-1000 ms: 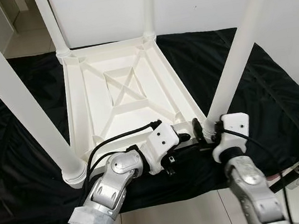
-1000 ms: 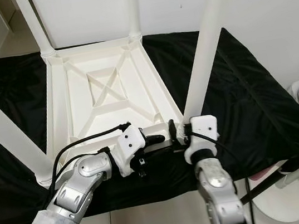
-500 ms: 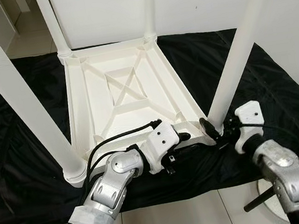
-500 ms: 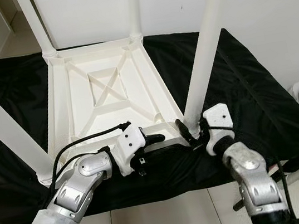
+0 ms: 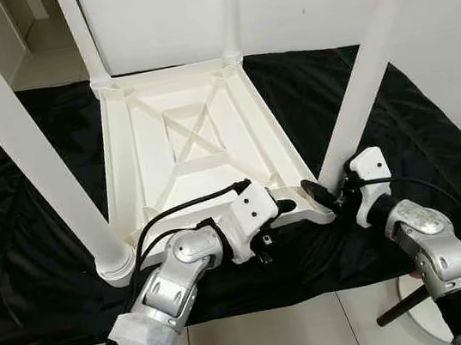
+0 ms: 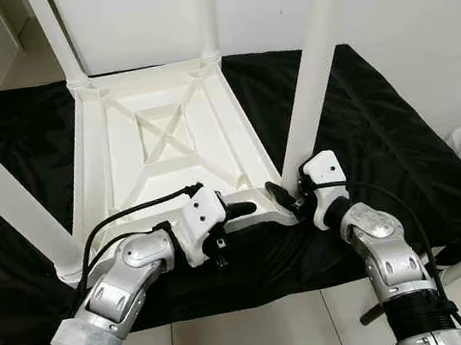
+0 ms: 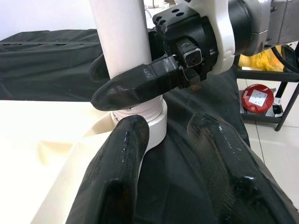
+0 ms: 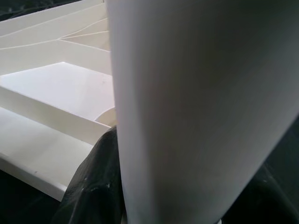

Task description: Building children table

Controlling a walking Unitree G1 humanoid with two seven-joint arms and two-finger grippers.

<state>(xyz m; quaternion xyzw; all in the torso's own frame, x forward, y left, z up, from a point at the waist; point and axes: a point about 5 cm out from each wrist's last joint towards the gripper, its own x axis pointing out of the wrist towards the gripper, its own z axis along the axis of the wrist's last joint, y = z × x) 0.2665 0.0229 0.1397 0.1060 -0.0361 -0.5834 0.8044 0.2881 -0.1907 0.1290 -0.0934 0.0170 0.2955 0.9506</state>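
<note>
Black cloth (image 5: 34, 193), upturned white table (image 5: 191, 143), right gripper (image 5: 328, 197) clasping near leg (image 5: 357, 93)

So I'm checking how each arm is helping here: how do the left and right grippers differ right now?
The right gripper has its fingers on either side of the near right table leg, just above its socket; the left gripper lies low along the tabletop's near edge, holding no leg. The right gripper reaches in from the right; the left gripper points rightward towards that same corner. Both have long black fingers and work at the same corner.

Black cloth (image 5: 433, 133) under everything — tiled floor (image 5: 264, 341); red round object (image 7: 258, 97), maybe tape.
</note>
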